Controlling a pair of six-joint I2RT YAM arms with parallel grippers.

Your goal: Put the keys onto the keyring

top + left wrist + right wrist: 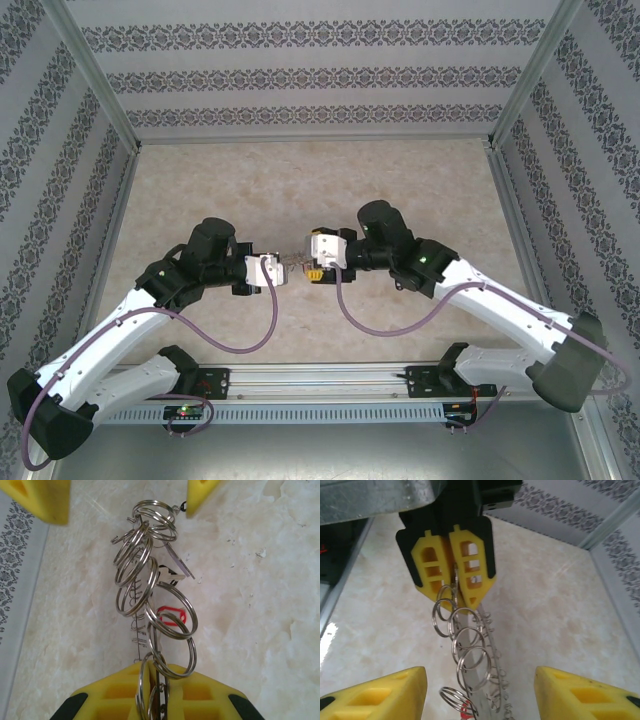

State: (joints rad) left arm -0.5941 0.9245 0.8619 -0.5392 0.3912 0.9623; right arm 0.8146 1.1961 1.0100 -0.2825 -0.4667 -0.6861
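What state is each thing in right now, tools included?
keyring, linked rings, held aloft by one end
keys, one silvery blade hanging among the rings; threaded or not, unclear
left tool, shut on the keyring
right tool, open, fingers straddling the rings

Overall light: bright, even and white, coming from overhead; no corner looks dim.
Shadows: faint and soft-edged, lying short under the arms on the table [300, 170].
Glare: thin white glints run along the wires of the keyring [132, 555]; a washed-out shine sits on the tabletop at the left edge of the right wrist view.
Focus, left wrist view: rings crisp mid-frame; the left gripper [156, 672] at the bottom edge is soft.
Focus, right wrist view: the right gripper [480, 677] is blurred up close, and the lowest rings are fuzzy.
Distortion: in the top view the walls and frame posts splay outward.
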